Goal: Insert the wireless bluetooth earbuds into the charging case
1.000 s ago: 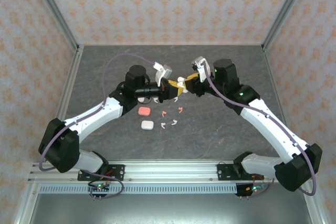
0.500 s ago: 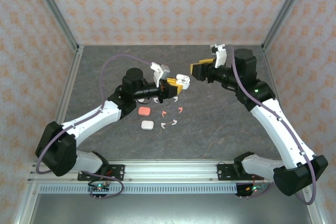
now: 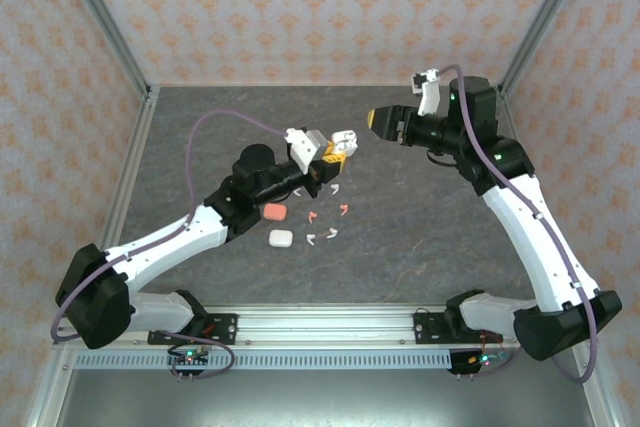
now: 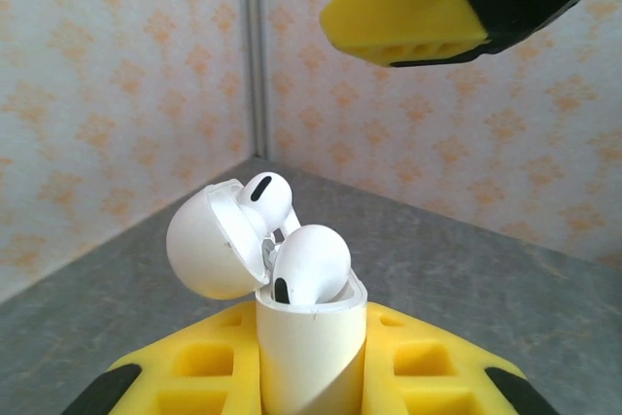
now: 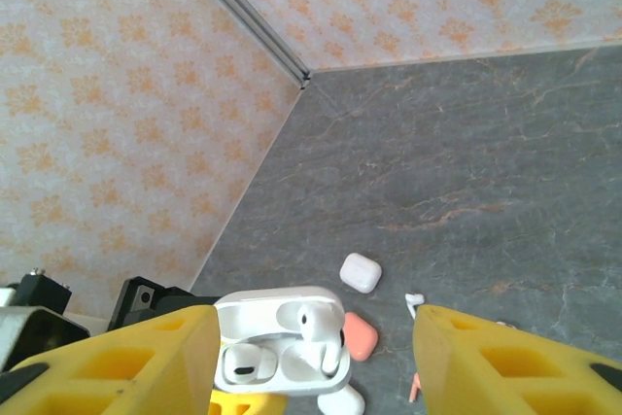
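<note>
My left gripper (image 3: 335, 152) is shut on an open white charging case (image 3: 343, 137), held above the table. In the left wrist view the case (image 4: 311, 357) stands upright between the yellow fingers, lid tipped back to the left. One white earbud (image 4: 311, 264) sits in the case and a second (image 4: 264, 196) stands up higher by the lid. My right gripper (image 3: 382, 120) hangs open just right of the case, with nothing between its fingers (image 5: 146, 357). Loose white earbuds (image 3: 320, 237) and salmon earbuds (image 3: 343, 209) lie on the table below.
A closed salmon case (image 3: 275, 212) and a closed white case (image 3: 281, 238) lie on the grey table (image 3: 420, 237) left of the loose earbuds. Patterned walls with metal posts enclose the table. The right wrist view also catches the white case (image 5: 360, 272) and salmon case (image 5: 362, 337).
The right gripper has let go at the case and pulled back up and to the right. The left gripper has carried the open case slightly up.
</note>
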Robot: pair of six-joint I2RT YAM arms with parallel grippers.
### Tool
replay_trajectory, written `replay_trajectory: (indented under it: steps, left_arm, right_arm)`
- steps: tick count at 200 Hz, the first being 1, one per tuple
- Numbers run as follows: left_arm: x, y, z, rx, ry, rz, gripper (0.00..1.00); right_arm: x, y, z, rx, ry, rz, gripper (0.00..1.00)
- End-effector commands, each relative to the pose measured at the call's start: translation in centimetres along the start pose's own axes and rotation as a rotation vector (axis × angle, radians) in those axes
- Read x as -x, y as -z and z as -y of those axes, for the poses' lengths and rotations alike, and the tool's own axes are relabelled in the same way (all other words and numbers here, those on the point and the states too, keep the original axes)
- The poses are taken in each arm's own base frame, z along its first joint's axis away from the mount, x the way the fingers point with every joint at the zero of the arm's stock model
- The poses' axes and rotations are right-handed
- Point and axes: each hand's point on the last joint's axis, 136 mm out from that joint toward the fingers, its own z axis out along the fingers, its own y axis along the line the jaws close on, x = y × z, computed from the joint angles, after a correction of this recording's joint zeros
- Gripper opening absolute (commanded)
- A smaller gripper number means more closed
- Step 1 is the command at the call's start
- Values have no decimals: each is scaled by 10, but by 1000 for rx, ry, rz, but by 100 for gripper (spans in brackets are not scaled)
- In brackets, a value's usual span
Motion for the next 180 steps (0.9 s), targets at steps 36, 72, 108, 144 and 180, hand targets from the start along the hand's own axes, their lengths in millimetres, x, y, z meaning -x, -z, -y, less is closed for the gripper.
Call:
replay_trajectory:
  steps: [36, 72, 108, 144, 180]
  left_arm:
    - [28, -3, -5, 46, -89, 74, 0]
    - [29, -4, -2, 30, -81, 76, 0]
    - [29, -5, 2, 12, -77, 70, 0]
    - [29, -5, 3, 6, -73, 67, 0]
    - [30, -6, 4, -1, -73, 66, 0]
  right_arm:
    - [-17, -18, -3, -57, 3, -94, 54]
    - [-21, -32, 0, -73, 18, -113, 50]
    - [-20, -43, 1, -62, 19, -114, 48]
    - [-22, -50, 1, -50, 13, -129, 42]
    - [-22, -51, 0, -41, 6, -125, 40]
